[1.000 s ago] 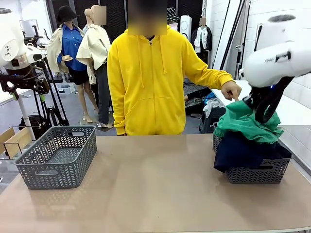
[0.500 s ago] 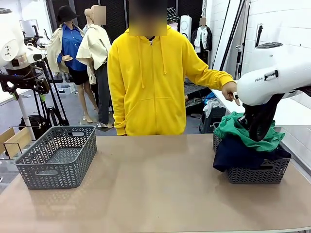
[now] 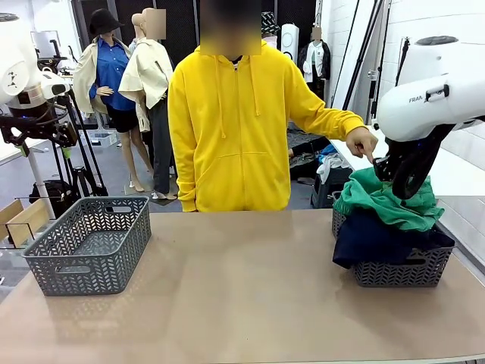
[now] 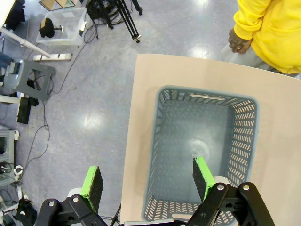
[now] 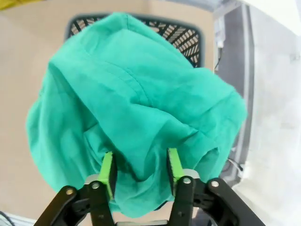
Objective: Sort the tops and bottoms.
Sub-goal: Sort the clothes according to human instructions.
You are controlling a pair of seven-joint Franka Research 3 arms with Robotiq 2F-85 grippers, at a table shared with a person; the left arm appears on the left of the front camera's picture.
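A bright green garment (image 3: 386,201) lies on top of a dark navy garment (image 3: 371,239), both heaped in the grey basket (image 3: 402,274) at the table's right. My right gripper (image 3: 403,186) hangs just over the green cloth (image 5: 131,103). Its pads (image 5: 108,172) stand apart, with a loose fold of green between them. My left gripper (image 4: 146,165) is open and holds nothing, high above the other grey basket (image 4: 160,141), which has nothing in it. That basket (image 3: 91,243) sits at the table's left.
A person in a yellow hoodie (image 3: 235,129) stands at the far edge, one hand (image 3: 362,142) pointing down at the green garment, close to my right gripper. The tan tabletop (image 3: 242,296) lies bare between the baskets. A tripod (image 3: 68,152) stands behind the left basket.
My right gripper dipped toward the basket, then rose a little, and its jaws have opened. The green garment has sunk lower onto the pile. The left arm has not moved.
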